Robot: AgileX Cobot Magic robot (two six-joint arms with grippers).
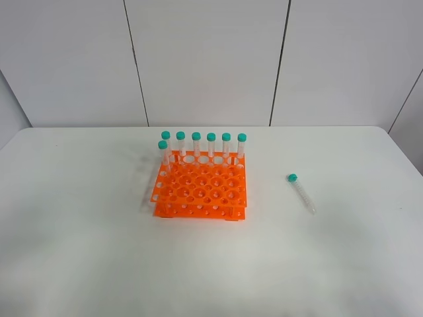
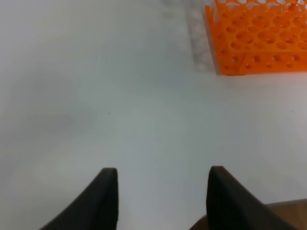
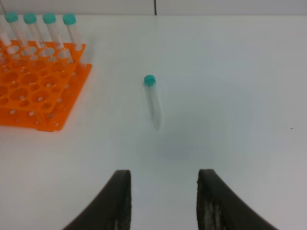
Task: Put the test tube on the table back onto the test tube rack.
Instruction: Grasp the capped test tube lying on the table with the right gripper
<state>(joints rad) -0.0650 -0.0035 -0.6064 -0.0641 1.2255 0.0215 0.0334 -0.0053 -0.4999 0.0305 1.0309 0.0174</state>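
A clear test tube with a teal-green cap lies flat on the white table, to the right of the orange test tube rack. The rack holds several upright capped tubes along its back row. In the right wrist view the lying test tube is ahead of my open, empty right gripper, with the rack off to one side. My left gripper is open and empty over bare table, the rack's corner ahead of it. Neither gripper shows in the exterior high view.
A grey panelled wall stands behind the table's far edge. A brown strip shows beside the left fingers at the table's near edge.
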